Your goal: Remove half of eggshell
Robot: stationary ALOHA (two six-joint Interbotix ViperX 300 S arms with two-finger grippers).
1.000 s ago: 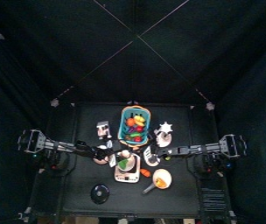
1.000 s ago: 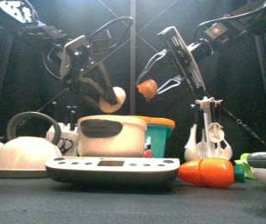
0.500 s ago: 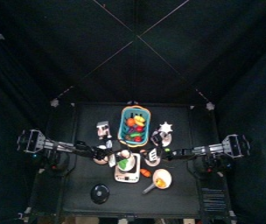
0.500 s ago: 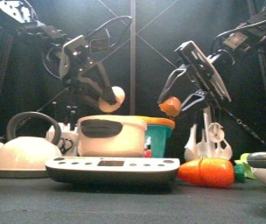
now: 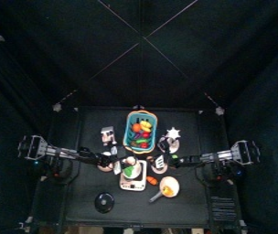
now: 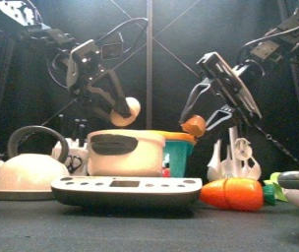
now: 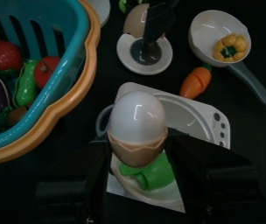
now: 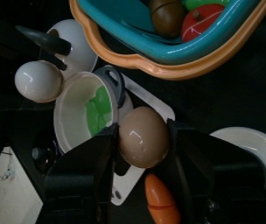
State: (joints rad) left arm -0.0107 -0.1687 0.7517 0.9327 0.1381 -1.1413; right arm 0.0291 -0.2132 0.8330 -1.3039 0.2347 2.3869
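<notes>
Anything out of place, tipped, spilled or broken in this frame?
Nothing stands out. Each gripper holds an egg-like piece in the air: the left gripper a white and tan one, the right gripper a tan one. The basket stands upright, with nothing spilled.

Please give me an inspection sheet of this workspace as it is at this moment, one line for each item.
Surface: black table, crowded in the middle.
Job's things: tan half of eggshell in the right gripper; egg, white above a tan cup, in the left gripper; the two are apart.
Clutter: basket of toy food, kettle, carrot.
Grippers: both shut on their pieces, raised above the table.
Cables: loops behind the arms.
Surroundings: black curtains; no person seen.
</notes>
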